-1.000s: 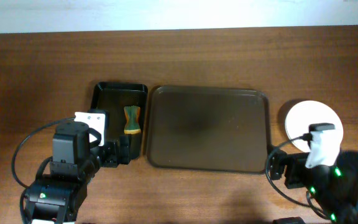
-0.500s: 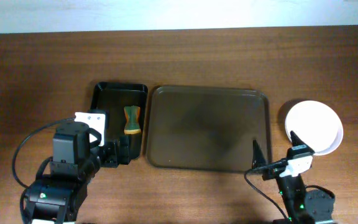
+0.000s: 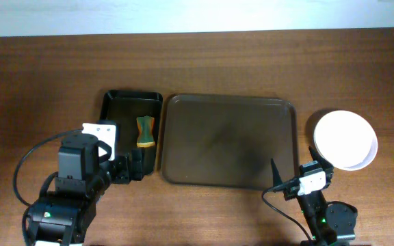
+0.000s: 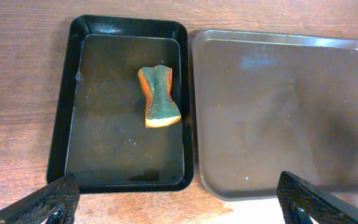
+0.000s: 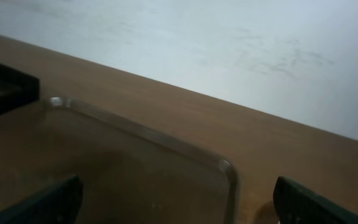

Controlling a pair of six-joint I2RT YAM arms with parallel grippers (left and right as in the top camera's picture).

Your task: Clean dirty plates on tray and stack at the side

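The dark brown tray [image 3: 228, 140] lies in the middle of the table with nothing on it. Plain white plates [image 3: 345, 139] sit stacked on the table right of the tray; I see no sauce on the top one. My left gripper [image 3: 130, 166] is open and empty at the front edge of the small black tray. In the left wrist view its fingers [image 4: 179, 205] frame both trays [image 4: 278, 112]. My right gripper [image 3: 294, 165] is open and empty over the tray's front right corner, left of the plates. The right wrist view [image 5: 179, 202] shows the brown tray [image 5: 135, 162], a corner of the black one, the table and the wall.
A narrow black tray [image 3: 131, 116] left of the brown tray holds an orange-and-green sponge [image 3: 145, 131], also seen in the left wrist view [image 4: 160, 96]. A white wall borders the table's far edge.
My right arm has drawn back from over the plates toward the table's front, leaving the stack fully in view. The left arm has not moved.
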